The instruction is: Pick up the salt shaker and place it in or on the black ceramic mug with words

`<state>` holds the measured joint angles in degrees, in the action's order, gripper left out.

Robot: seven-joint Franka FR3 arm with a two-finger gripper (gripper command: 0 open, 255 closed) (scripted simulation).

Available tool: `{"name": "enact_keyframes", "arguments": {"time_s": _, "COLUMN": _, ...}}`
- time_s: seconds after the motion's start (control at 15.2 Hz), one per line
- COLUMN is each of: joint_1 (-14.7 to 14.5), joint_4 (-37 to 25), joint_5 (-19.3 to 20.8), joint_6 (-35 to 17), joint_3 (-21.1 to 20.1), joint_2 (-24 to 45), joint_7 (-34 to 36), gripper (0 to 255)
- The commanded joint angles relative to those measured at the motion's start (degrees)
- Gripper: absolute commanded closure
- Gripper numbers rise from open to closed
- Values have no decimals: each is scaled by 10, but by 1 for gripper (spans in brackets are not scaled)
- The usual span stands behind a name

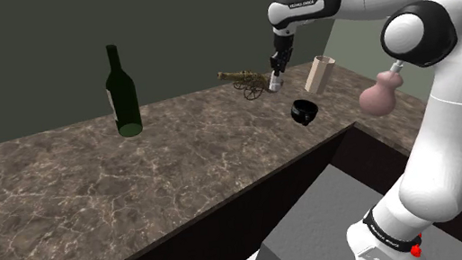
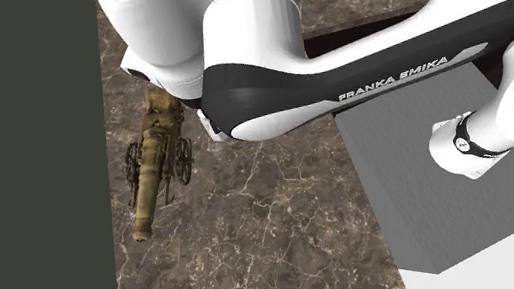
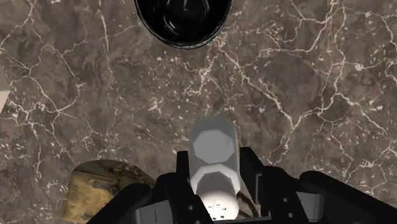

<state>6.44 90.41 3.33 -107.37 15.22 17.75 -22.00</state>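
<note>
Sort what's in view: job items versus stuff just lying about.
Job: salt shaker, clasped by the fingers; black mug.
Lying about: green bottle; brass cannon; tan block; pink vase.

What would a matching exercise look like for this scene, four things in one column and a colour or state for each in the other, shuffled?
Things:
1. salt shaker
2. mug
3. bottle
4. toy cannon

Colour or state:
A. brass-coloured
B. dark green, standing upright
C. clasped in the gripper
D. black

Pairs: 1-C, 2-D, 3-B, 4-A
</note>
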Motion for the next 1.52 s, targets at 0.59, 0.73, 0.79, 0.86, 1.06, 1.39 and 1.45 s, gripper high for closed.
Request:
{"name": "enact_keyframes", "arguments": {"time_s": 0.59, "joint_1": 2, "joint_4": -79, "joint_5": -1, "joint_6": 83, "joint_3": 1, "joint_2": -4, "joint_7": -8, "gripper": 255}}
{"name": "enact_keyframes", "arguments": {"time_s": 0.73, "joint_1": 2, "joint_4": -93, "joint_5": -1, "joint_6": 95, "joint_3": 2, "joint_2": -3, "joint_7": -10, "gripper": 255}}
{"name": "enact_keyframes", "arguments": {"time_s": 0.79, "joint_1": 1, "joint_4": -62, "joint_5": 5, "joint_6": 89, "joint_3": 4, "joint_2": -28, "joint_7": -11, "gripper": 255}}
{"name": "enact_keyframes", "arguments": {"time_s": 0.86, "joint_1": 0, "joint_4": -34, "joint_5": 11, "joint_6": 83, "joint_3": 6, "joint_2": -52, "joint_7": -12, "gripper": 255}}
{"name": "enact_keyframes", "arguments": {"time_s": 1.06, "joint_1": -1, "joint_4": 43, "joint_5": 30, "joint_6": 73, "joint_3": 11, "joint_2": -122, "joint_7": -15, "gripper": 255}}
{"name": "enact_keyframes", "arguments": {"time_s": 1.39, "joint_1": 5, "joint_4": 148, "joint_5": 61, "joint_6": 72, "joint_3": 18, "joint_2": -230, "joint_7": -22, "gripper": 255}}
{"name": "enact_keyframes", "arguments": {"time_s": 1.45, "joint_1": 7, "joint_4": 166, "joint_5": 68, "joint_6": 73, "joint_3": 19, "joint_2": -251, "joint_7": -24, "gripper": 255}}
